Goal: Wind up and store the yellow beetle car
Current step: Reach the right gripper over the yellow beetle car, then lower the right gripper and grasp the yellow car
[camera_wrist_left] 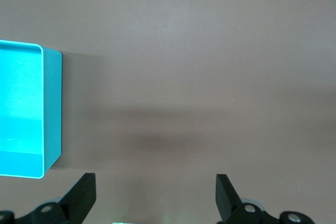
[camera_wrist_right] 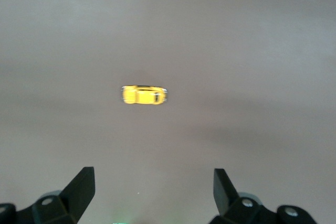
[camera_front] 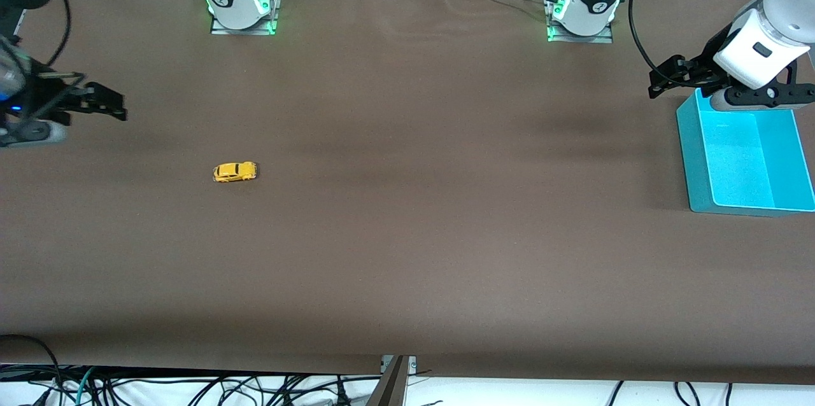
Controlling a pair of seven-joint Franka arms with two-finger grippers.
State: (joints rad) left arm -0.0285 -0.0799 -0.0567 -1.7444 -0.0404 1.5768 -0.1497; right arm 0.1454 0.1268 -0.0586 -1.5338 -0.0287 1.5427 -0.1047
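The yellow beetle car [camera_front: 235, 172] stands on its wheels on the brown table, toward the right arm's end. It also shows in the right wrist view [camera_wrist_right: 144, 95], ahead of the fingers. My right gripper [camera_front: 111, 104] hangs open and empty over the table's edge at the right arm's end, apart from the car; its jaws stand wide [camera_wrist_right: 154, 182]. My left gripper [camera_front: 662, 80] is open and empty above the table beside the cyan bin [camera_front: 694, 158]; its jaws stand wide [camera_wrist_left: 156, 187].
The cyan bin, empty, stands at the left arm's end of the table, and its wall shows in the left wrist view [camera_wrist_left: 51, 103]. The two arm bases [camera_front: 242, 5] [camera_front: 582, 11] stand along the table's top edge. Cables hang below the near edge.
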